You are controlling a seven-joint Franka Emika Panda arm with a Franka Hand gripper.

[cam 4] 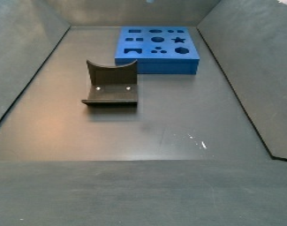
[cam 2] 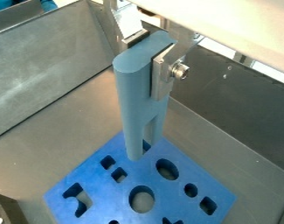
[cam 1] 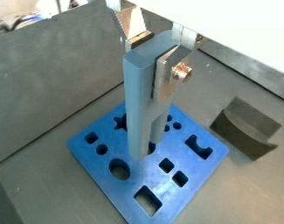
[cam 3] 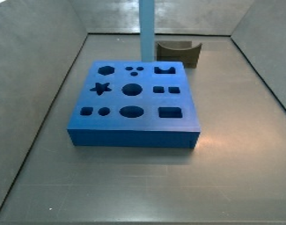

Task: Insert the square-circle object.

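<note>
I hold the square-circle object (cam 1: 142, 96), a long blue-grey peg, upright between my fingers (cam 1: 169, 72); the silver plates clamp its upper end, so my gripper (cam 2: 159, 59) is closed on it, well above the blue block (cam 1: 200, 156); in both wrist views the peg hangs straight down with its lower end over the block's top face, near the middle of the cut-outs in the first and near the block's far corner in the second; whether the tip already touches the face or hovers just above it I cannot tell.

In a side view the peg (cam 3: 146, 29) shows only as a vertical blue bar at the far edge of the block (cam 3: 133, 130); my fingers are out of frame there. The block's face carries a star, several round holes, square and rectangular slots and a notched shape; which of them takes this peg I cannot read from these pictures.

The fixture (cam 4: 110, 85) stands on the counter (cam 4: 169, 132) well apart from the block (cam 4: 159, 48), dark and empty; in a wrist view it sits to one side of the block (cam 1: 246, 128).

By my judgement the pick-up is done and the carry is done or nearly so; the insertion itself is not yet made, for most of the peg's length stands clear above the block; what is left is to line the peg's profile with its matching hole, lower it in, and let go.
</note>
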